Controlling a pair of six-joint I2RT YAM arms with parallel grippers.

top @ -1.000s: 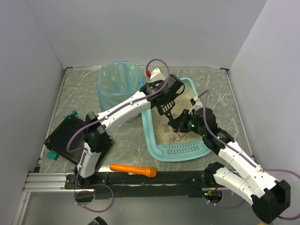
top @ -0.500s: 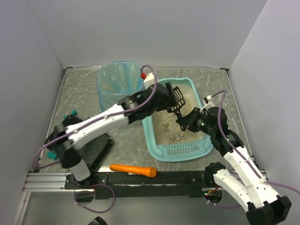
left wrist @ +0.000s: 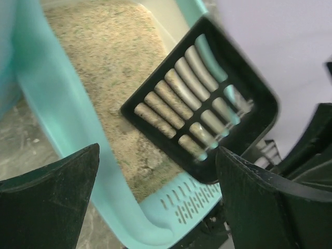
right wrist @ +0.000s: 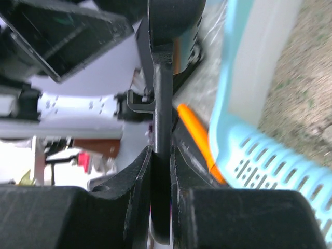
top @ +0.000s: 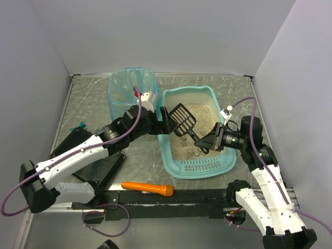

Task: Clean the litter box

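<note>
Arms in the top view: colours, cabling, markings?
Both match. The left arm and right arm have white link shells, black joints and black bases. A purple cable runs loosely along each. The left wrist carries a white camera module with a red fitting. Jaws are black and wedge-shaped. No legible markings.

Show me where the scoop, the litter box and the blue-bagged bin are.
scoop [top: 182, 118], top view, on its slotted black head.
litter box [top: 201, 166], top view, on the slotted lip.
blue-bagged bin [top: 122, 89], top view, on the bag's inner wall.

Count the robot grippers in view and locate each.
2. The left gripper is open at the litter box's left rim, beside the litter scoop; the right gripper is shut on its handle over the box.
</note>
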